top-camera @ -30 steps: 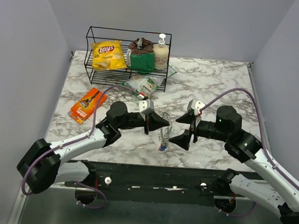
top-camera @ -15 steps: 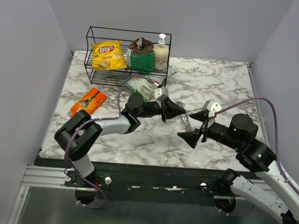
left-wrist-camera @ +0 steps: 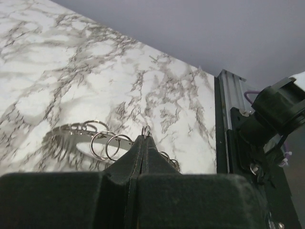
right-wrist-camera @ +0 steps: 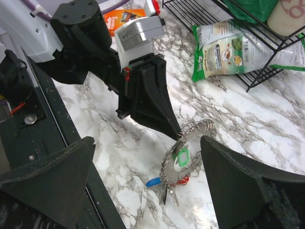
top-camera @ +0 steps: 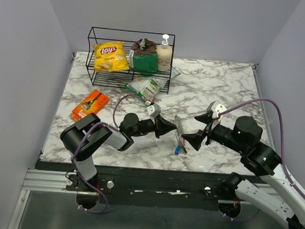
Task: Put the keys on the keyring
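The keyring (top-camera: 178, 128) is a silvery coiled loop, tilted up off the marble near the front middle. My left gripper (top-camera: 172, 130) is shut on one coil at its top edge; the left wrist view shows that coil pinched at the gripper's tips (left-wrist-camera: 145, 138), with more coils (left-wrist-camera: 97, 143) behind. In the right wrist view the keyring (right-wrist-camera: 167, 164) hangs from the left gripper (right-wrist-camera: 177, 135). Three keys hang on it: green head (right-wrist-camera: 181, 156), blue head (right-wrist-camera: 153, 182), red head (right-wrist-camera: 183, 180). My right gripper (top-camera: 196, 129) stands open just right of the loop, touching nothing.
A black wire rack (top-camera: 92, 52) at the back holds a yellow chip bag (top-camera: 110, 56), a green bag and a soap bottle. A green-and-white packet (top-camera: 144, 86) lies before it, and an orange packet (top-camera: 90, 106) at the left. The table's front edge is close below the keys.
My left gripper has come down toward the table, carrying the keyring with it. The right gripper has stayed open and hardly moved in the last half second.
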Available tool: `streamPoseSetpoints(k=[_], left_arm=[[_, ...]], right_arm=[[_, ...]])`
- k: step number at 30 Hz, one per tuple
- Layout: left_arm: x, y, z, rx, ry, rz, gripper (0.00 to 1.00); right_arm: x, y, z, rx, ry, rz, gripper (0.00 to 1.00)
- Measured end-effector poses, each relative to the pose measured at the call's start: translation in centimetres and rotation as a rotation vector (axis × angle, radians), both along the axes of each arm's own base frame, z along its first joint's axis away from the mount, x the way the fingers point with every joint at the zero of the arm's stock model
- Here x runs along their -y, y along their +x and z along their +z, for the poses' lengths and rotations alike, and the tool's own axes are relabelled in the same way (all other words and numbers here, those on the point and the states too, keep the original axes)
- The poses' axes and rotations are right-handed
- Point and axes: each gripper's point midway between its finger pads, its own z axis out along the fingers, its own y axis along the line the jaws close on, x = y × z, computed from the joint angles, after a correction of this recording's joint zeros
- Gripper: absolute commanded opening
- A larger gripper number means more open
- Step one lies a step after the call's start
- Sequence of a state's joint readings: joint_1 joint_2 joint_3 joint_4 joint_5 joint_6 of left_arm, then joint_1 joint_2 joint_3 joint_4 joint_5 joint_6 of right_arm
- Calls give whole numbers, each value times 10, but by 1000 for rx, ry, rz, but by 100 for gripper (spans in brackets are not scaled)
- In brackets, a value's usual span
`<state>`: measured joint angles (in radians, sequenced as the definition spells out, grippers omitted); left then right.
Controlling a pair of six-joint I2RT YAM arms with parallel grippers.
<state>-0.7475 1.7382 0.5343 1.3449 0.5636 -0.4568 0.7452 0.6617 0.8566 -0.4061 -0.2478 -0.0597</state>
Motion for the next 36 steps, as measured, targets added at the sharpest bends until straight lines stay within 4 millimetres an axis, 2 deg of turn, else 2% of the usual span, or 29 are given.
streamPoseSetpoints(k=[3, 5, 6, 8, 9, 12, 13, 14, 15, 19, 26, 36], left_arm=[[-13, -5, -11, -19, 25, 45, 3], [-20, -5, -17, -24, 40, 77, 9], [-25, -11, -22, -34, 55, 87, 18], [-33, -13, -28, -42, 74, 119, 24], [-39, -15, -31, -49, 84, 141, 34], [-54, -17, -37, -61, 107, 203, 57], [-59, -16, -38, -59, 121, 227, 61], [-61, -16, -37, -56, 126, 240, 64], [-63, -15, -35, -50, 135, 257, 75], [-74, -11, -23, -26, 150, 323, 99], [-104, -3, 0, -36, 151, 481, 99], [-177, 30, 17, -215, 167, 943, 99]], right_arm=[[-1, 1, -2, -6, -5, 0, 100], [-2, 2, -4, -12, -11, 0, 100], [-3, 3, -5, -16, -14, 1, 100], [-4, 4, -8, -25, -21, 3, 100], [-5, 4, -10, -32, -24, 4, 100], [-7, 5, -15, -48, -33, 7, 100], [-7, 5, -17, -51, -35, 9, 100], [-8, 5, -18, -55, -36, 11, 100], [-8, 5, -19, -57, -38, 14, 100], [-12, 5, -19, -60, -35, 27, 100], [-17, 7, -21, -73, -34, 40, 100], [-29, 13, -27, -109, -27, 49, 100]])
